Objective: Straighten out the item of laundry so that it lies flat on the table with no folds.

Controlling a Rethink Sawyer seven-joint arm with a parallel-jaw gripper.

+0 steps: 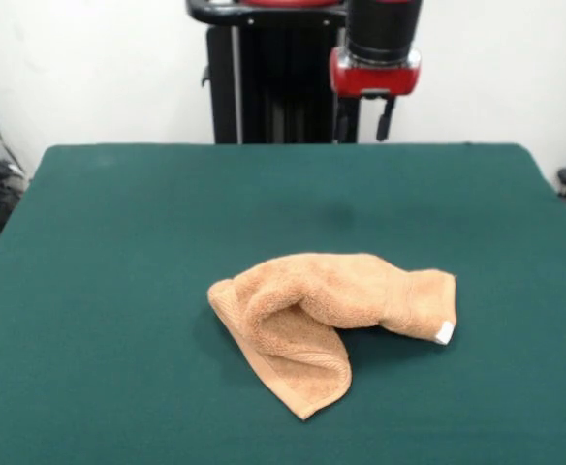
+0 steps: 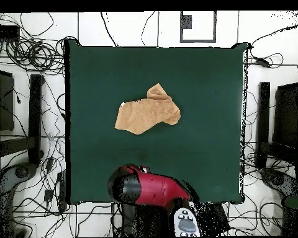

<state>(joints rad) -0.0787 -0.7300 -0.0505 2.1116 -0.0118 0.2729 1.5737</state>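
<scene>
The towel lies crumpled near the middle of the table, far from flat. In the front view it is bunched into a thick rolled fold that runs from its left end across to the right, where a small white tag sticks out at the lower right corner. Below that roll a flap hangs toward the camera and ends in a point, with a stitched hem showing along its edge. A dark hollow sits under the roll where the cloth lifts off the green surface. From overhead the towel reads as an uneven tan patch, wider at one end, with a humped lobe at its top edge and a folded corner on the right; green cloth of the table shows on every side of it. The gripper hangs high at the far edge of the table, well apart from the towel and touching nothing, below the red and black arm. Two dark fingers point down with a gap between them, so it looks spread and holds nothing. Overhead, the arm covers the gripper, at the table's bottom edge
</scene>
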